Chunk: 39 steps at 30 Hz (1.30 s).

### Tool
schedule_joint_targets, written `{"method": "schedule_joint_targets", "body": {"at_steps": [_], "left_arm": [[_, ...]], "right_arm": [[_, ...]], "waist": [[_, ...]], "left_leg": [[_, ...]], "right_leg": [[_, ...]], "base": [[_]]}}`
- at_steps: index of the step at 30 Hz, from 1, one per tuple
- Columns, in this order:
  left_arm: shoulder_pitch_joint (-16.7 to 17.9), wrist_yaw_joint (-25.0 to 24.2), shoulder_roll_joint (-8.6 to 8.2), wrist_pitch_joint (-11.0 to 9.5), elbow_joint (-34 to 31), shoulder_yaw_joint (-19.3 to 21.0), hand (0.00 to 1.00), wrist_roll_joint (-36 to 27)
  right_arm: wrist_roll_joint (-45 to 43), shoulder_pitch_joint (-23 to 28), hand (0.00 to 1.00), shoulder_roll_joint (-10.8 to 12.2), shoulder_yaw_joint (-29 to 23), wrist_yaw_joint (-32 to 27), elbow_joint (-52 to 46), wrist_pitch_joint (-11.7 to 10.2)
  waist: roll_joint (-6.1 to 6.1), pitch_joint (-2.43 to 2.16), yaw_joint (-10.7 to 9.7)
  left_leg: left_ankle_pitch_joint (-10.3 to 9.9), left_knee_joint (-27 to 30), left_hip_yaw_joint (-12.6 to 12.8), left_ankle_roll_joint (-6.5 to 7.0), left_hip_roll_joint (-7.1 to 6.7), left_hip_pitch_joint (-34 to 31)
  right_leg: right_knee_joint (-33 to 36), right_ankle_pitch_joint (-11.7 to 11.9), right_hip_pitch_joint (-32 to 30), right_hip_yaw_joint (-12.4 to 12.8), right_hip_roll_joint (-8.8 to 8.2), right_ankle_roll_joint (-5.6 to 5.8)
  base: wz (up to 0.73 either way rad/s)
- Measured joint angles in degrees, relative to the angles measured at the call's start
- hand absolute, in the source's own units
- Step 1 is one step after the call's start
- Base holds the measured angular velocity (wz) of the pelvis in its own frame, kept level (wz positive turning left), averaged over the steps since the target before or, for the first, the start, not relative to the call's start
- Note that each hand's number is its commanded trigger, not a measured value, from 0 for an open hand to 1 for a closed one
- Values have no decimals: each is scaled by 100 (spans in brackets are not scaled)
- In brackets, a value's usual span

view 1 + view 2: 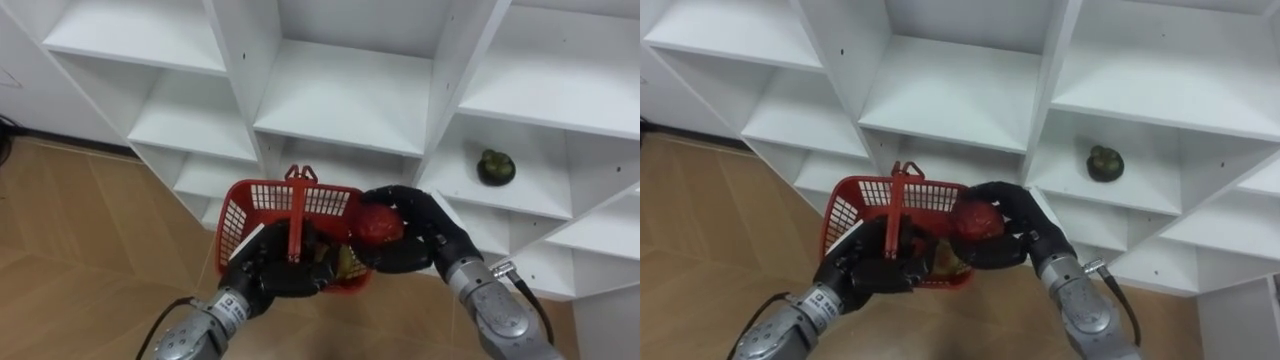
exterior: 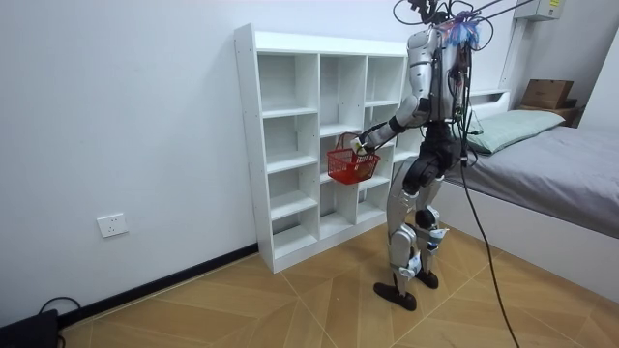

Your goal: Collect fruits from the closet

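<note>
My left hand [image 1: 272,272] is curled round the handle of a red plastic basket [image 1: 262,207] and holds it up in front of the white closet [image 1: 340,95]; the basket's handle [image 1: 297,215] stands upright. Over the basket's right edge, my right hand [image 1: 425,238] is shut on a red fruit [image 1: 380,226]. A yellowish-green fruit [image 1: 346,262] lies inside the basket, partly hidden. A dark green fruit [image 1: 495,167] sits on a shelf to the right, apart from both hands. In the room view I stand facing the closet [image 2: 290,145] with the basket [image 2: 350,166] at waist height.
Upright white dividers [image 1: 455,70] separate the closet's compartments. Wooden floor [image 1: 90,230] lies below on the left. In the room view a bed [image 2: 561,164] stands behind me on the room view's right.
</note>
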Motion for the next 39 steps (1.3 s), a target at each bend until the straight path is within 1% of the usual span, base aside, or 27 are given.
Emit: {"method": "schedule_joint_targets", "body": {"at_steps": [4,16,27,33,34,35,36,37,38,39], "left_arm": [[5,-198,17,7,-139,-52,100,-7],[5,-418,-29,41,-144,-99,100,-7],[5,-578,-15,54,-143,-261,100,-8],[4,-675,-15,159,-144,-352,100,-8],[4,-687,-8,167,-144,-360,100,-8],[4,-694,-2,196,-144,-374,100,-8],[4,-699,-1,215,-144,-387,100,-8],[2,-710,7,243,-144,-438,100,-8],[2,-723,18,260,-144,-460,100,-9],[2,-762,35,284,-144,-504,100,-9]], "right_arm": [[-4,0,100,4,4,-1,120,4],[-53,-2,100,-1,6,-13,117,4],[-52,-3,100,-23,52,-17,139,5],[-52,-3,100,-28,137,-14,139,7],[-52,-3,86,-28,157,-17,138,7],[-52,-3,67,-27,181,-22,137,10],[-57,-3,27,-22,194,-26,137,15],[-70,-3,4,-7,214,-52,132,48],[-80,-3,0,-1,228,-71,127,70],[-84,-3,0,3,252,-90,125,112]], "waist": [[-12,7,8],[-41,5,10],[-50,8,27],[-49,9,27],[-49,9,26],[-48,9,21],[-47,9,18],[-44,9,18],[-42,9,18],[-41,9,17]], "left_leg": [[0,1,-10,0,-1,-2],[1,11,7,1,-5,-33],[2,34,15,1,2,-31],[1,32,14,0,4,-41],[1,31,10,0,4,-45],[0,30,9,0,6,-47],[0,31,10,-1,6,-48],[0,31,12,-1,6,-51],[0,31,14,-1,6,-53],[-1,31,15,-2,7,-58]], "right_leg": [[11,-3,-14,10,-1,0],[24,-4,-80,26,-11,-3],[23,-3,-74,19,-7,-5],[17,-3,-77,16,-5,-6],[12,-3,-82,12,-4,-6],[9,-2,-82,-5,-3,-7],[9,-2,-82,-3,-2,-7],[9,-2,-82,-1,-1,-7],[9,-2,-83,0,-1,-7],[10,-2,-87,1,-1,-7]], "base": [[0],[0],[0],[0],[0],[0],[0],[0],[0],[0]]}}
